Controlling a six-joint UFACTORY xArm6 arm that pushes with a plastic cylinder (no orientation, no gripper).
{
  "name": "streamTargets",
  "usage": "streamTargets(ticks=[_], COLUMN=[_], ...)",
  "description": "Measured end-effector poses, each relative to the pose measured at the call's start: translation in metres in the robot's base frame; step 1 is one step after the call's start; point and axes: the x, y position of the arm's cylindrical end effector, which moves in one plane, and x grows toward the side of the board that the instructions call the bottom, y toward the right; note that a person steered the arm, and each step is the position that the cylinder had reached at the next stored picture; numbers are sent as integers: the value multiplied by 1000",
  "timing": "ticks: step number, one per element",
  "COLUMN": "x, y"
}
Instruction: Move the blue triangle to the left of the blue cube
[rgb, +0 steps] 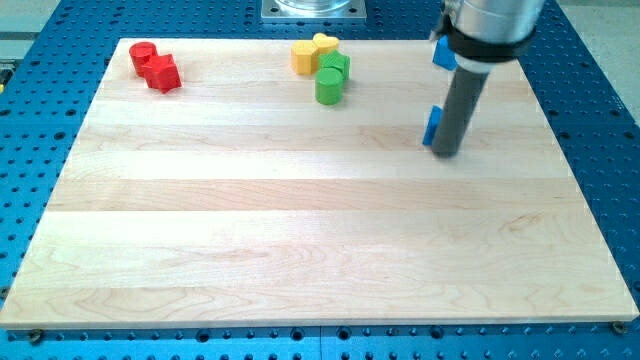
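My tip (447, 153) rests on the wooden board (300, 230) in its upper right part. A blue block (432, 126) shows as a narrow sliver on the left side of the rod, touching it or just behind it. Most of this block is hidden, so I cannot make out its shape. A second blue block (441, 52) sits higher up, near the board's top edge. It is partly hidden behind the arm's grey body, and its visible part looks angular. I cannot tell which of the two is the triangle and which is the cube.
Two red blocks (155, 66) sit together at the board's top left. Two yellow blocks (312, 52) and two green blocks (331, 78) cluster at the top middle. A blue perforated table (600, 150) surrounds the board.
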Motion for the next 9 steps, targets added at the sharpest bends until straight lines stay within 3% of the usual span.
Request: streamTargets(ticks=[1, 2, 3, 4, 5, 7, 8, 9], x=[-64, -101, -48, -88, -109, -81, -75, -88], y=[-12, -13, -87, -86, -46, 10, -43, -43])
